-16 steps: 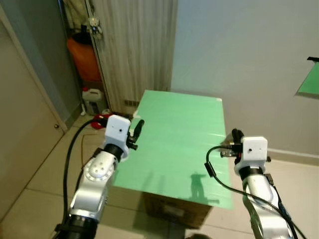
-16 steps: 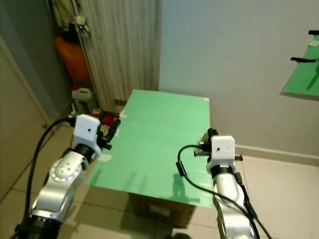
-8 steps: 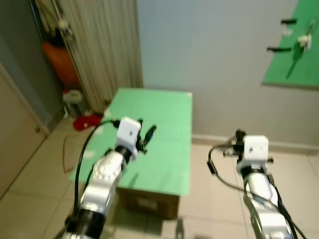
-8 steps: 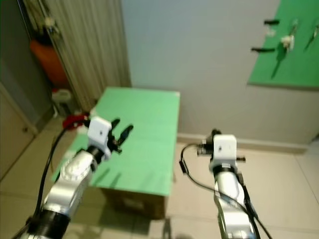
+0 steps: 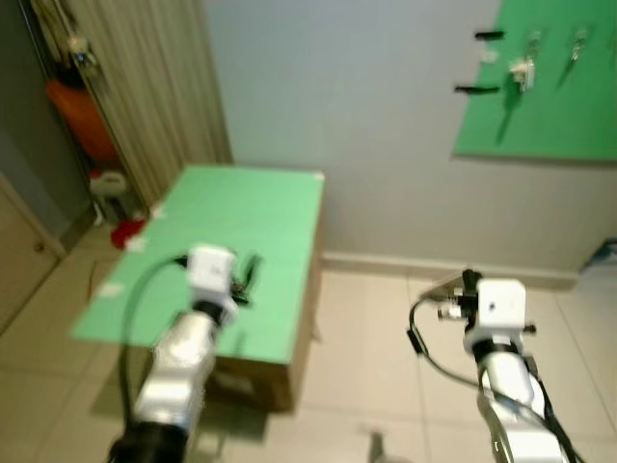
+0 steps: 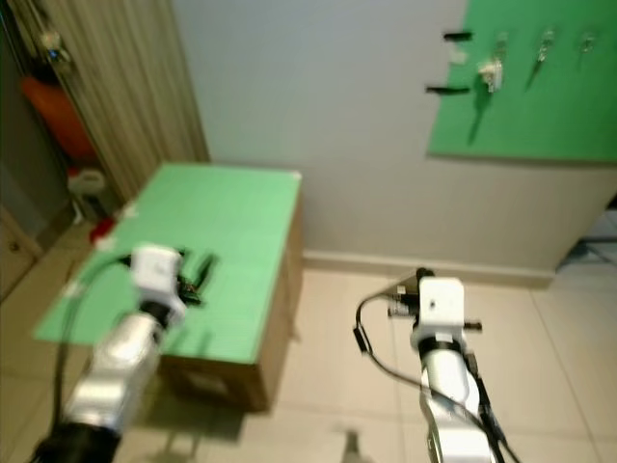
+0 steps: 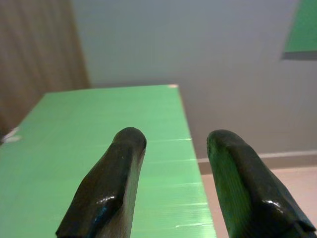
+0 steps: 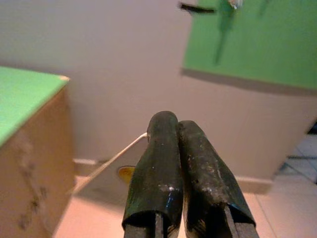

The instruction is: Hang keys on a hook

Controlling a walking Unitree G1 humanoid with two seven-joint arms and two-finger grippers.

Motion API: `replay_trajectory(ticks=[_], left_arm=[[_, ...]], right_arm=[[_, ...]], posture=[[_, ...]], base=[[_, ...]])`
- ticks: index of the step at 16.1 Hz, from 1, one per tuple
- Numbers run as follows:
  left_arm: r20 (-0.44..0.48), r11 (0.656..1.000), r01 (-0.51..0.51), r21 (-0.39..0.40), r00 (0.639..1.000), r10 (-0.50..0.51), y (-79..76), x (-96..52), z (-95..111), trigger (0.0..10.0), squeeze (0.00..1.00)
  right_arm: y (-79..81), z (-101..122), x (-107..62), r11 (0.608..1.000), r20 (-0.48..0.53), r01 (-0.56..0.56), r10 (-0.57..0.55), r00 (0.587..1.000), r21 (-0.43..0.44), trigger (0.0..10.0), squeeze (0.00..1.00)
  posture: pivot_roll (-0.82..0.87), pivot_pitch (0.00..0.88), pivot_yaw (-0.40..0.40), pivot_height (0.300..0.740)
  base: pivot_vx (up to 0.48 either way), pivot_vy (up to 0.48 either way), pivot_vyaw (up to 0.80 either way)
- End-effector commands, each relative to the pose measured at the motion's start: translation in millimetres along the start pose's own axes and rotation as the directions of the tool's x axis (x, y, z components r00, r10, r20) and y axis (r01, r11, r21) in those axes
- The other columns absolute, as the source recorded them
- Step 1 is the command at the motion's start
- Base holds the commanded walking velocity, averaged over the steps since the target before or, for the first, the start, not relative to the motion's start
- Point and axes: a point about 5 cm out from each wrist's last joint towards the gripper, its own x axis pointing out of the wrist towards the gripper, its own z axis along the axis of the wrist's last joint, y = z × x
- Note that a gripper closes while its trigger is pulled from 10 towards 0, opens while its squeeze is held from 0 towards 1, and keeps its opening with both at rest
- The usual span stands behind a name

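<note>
Right gripper (image 8: 176,130) is pinched on a pale tag (image 8: 106,168) and a yellowish key bit; we read no writing. Our left gripper (image 7: 171,144) gapes over the box (image 5: 231,241). Hooks (image 6: 461,64) stick out from the wall board (image 6: 540,96).

Head views blurred, small items on green wall board (image 5: 554,87) unreadable, board cut by edge

The camera has swung right. The green board (image 5: 545,92) with hooks (image 5: 479,90) is now in fuller view, up on the wall. The surface (image 5: 222,251) sits further left.
</note>
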Motion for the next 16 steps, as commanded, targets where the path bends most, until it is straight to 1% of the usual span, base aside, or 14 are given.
replay_trajectory(ticks=[1, 2, 3, 5, 6, 7, 9, 10, 11, 12, 13, 14, 15, 16], left_arm=[[0.033, 0.999, -0.028, 0.024, 0.999, 0.027, 4.1, -0.9, 5, 10.0, 0.0], [0.04, 0.998, -0.052, 0.045, 0.998, 0.051, 11.7, -7.7, 4, 10.0, 0.0], [0.037, 0.997, -0.056, 0.045, 0.998, 0.054, 13.4, -10.7, 2, 10.0, 0.0], [0.018, 0.999, -0.039, 0.037, 0.999, 0.038, 8.4, -12.4, -2, 10.0, 0.0], [0.017, 1.0, -0.01, 0.015, 1.0, 0.01, 3.4, -7.9, 0, 10.0, 0.0], [0.021, 0.998, 0.004, 0.057, 1.0, -0.006, 1.3, -5.8, 2, 10.0, 0.0], [0.026, 0.998, 0.015, 0.062, 1.0, -0.016, 1.5, -3.9, 3, 10.0, 0.0], [0.024, 0.997, 0.026, 0.075, 0.999, -0.028, 1.1, -2.9, 4, 10.0, 0.0], [0.024, 0.992, 0.058, 0.113, 0.998, -0.061, -2.6, -1.1, 5, 10.0, 0.0], [0.021, 0.992, 0.079, 0.096, 0.997, -0.081, -7.0, 0.9, 5, 10.0, 0.0], [0.019, 0.994, 0.082, 0.075, 0.996, -0.083, -9.0, 3.0, 5, 10.0, 0.0], [0.022, 0.993, 0.082, 0.085, 0.996, -0.084, -9.9, 3.7, 5, 10.0, 0.0], [-0.006, 0.992, 0.054, 0.115, 0.999, -0.054, -8.4, 7.0, 2, 10.0, 0.0], [-0.009, 0.988, 0.047, 0.147, 0.999, -0.046, -7.4, 9.0, 2, 10.0, 0.0]], right_arm=[[-15.6, -3, -3.2, 0.998, -0.002, 0.053, -0.053, 0.999, 0.017, 10.0, 0.0], [-24.1, -7, -10.7, 0.994, -0.007, 0.089, -0.088, 0.996, 0.062, 10.0, 0.0], [-27.9, -9, -15.0, 0.992, -0.01, 0.107, -0.106, 0.994, 0.071, 10.0, 0.0], [-33.4, -15, -22.8, 0.99, -0.031, 0.131, -0.129, 0.991, 0.06, 10.0, 0.0], [-32.4, -16, -23.5, 0.991, -0.036, 0.122, -0.12, 0.992, 0.054, 10.0, 0.0], [-31.2, -16, -23.7, 0.992, -0.035, 0.115, -0.114, 0.993, 0.055, 10.0, 0.0], [-30.4, -16, -24.3, 0.992, -0.033, 0.113, -0.111, 0.993, 0.05, 10.0, 0.0], [-30.2, -16, -24.9, 0.992, -0.033, 0.113, -0.112, 0.993, 0.05, 10.0, 0.0], [-29.7, -17, -26.5, 0.993, -0.037, 0.113, -0.111, 0.993, 0.046, 10.0, 0.0], [-29.0, -19, -28.7, 0.993, -0.044, 0.111, -0.109, 0.993, 0.04, 10.0, 0.0], [-28.6, -21, -30.7, 0.993, -0.048, 0.113, -0.111, 0.993, 0.038, 10.0, 0.0], [-28.5, -21, -31.6, 0.993, -0.05, 0.113, -0.111, 0.993, 0.036, 10.0, 0.0], [-27.7, -22, -31.9, 0.994, -0.053, 0.11, -0.108, 0.993, 0.03, 10.0, 0.0], [-26.7, -22, -31.7, 0.994, -0.053, 0.106, -0.104, 0.993, 0.026, 10.0, 0.0]], posture=[[-0.16, 0.0, 0.042, 0.736], [-0.16, 0.0, 0.039, 0.736], [-0.16, 0.0, 0.038, 0.736], [-0.16, 0.0, 0.035, 0.736], [-0.16, 0.0, 0.037, 0.736], [-0.16, 0.0, 0.039, 0.736], [-0.17, 0.0, 0.046, 0.736], [-0.18, 0.0, 0.049, 0.736], [-0.19, 0.0, 0.055, 0.736], [-0.19, 0.0, 0.058, 0.736], [-0.2, 0.0, 0.062, 0.736], [-0.21, 0.0, 0.061, 0.736], [-0.21, 0.0, 0.063, 0.736], [-0.21, 0.0, 0.063, 0.736]], base=[[0.0, -0.431, 0.0], [0.0, -0.431, 0.0], [0.0, -0.431, 0.0], [0.0, -0.429, 0.0], [0.0, -0.431, 0.0], [0.0, -0.431, 0.0], [0.0, -0.428, 0.0], [0.304, -0.368, 0.0], [0.3, -0.371, 0.0], [0.274, -0.39, 0.0], [0.281, -0.386, 0.0], [0.296, -0.375, 0.0], [0.0, 0.0, 0.0], [0.0, 0.0, 0.0]])
